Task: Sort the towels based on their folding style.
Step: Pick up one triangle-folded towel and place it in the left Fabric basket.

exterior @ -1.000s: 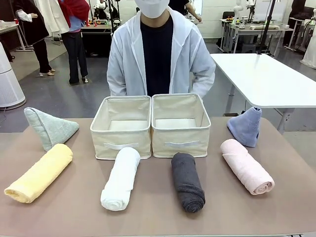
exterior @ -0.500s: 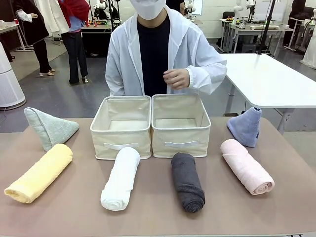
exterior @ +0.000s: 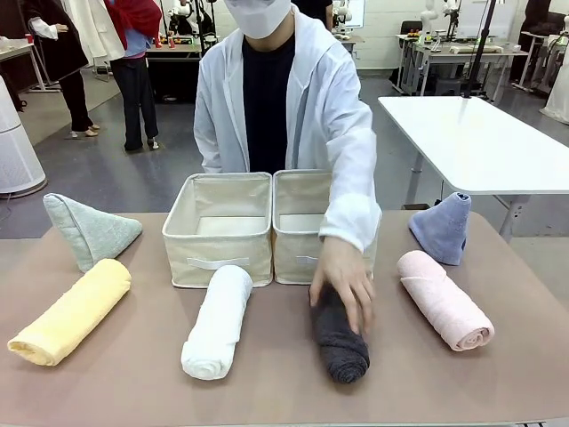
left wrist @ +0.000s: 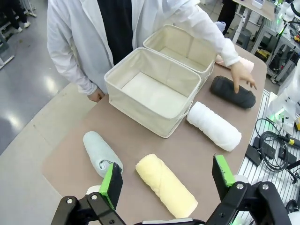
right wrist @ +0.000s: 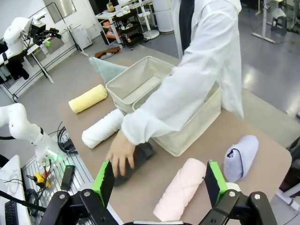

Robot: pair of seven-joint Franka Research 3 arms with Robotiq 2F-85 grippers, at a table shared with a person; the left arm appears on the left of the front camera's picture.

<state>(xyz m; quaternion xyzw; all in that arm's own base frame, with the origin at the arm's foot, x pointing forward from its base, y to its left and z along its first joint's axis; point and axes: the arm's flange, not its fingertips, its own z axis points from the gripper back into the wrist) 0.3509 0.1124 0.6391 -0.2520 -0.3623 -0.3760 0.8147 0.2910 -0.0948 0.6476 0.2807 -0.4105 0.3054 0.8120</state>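
The left gripper (left wrist: 167, 178) hangs high over the table (left wrist: 70, 140) with its jaws spread wide and nothing between them. Its green pads (left wrist: 111, 185) frame the yellow roll (left wrist: 166, 192) lying below. The right gripper (right wrist: 158, 183) is just as wide open and empty, with the pink roll (right wrist: 180, 190) beneath it.

Two cream bins (exterior: 218, 231) stand side by side at mid-table, their inner walls touching (each has a white strap handle on its near wall). All six towels lie around them, none inside.

Just in front of the left bin lies the white roll (exterior: 216, 322), its far end close against the bin's near wall. In front of the right bin lies the grey roll (exterior: 340, 347). The person's hand (exterior: 345, 280) reaches over that bin and rests on the roll's far end, fingers spread across the top. The white sleeve (exterior: 351, 178) covers part of the bin's rim.

Well to the left of the bins and nearer the robot, the yellow roll lies at a slant. Behind it, level with the bins, the mint cone (exterior: 89, 231) leans with its tip up and away from them.

To the right of the bins the pink roll lies at a slant, nearer the robot than they are. The blue cone (exterior: 442, 229) stands upright behind it, level with the bins.

The person stands just behind the bins, the other hand (left wrist: 97, 96) at the table's far edge behind the left one.
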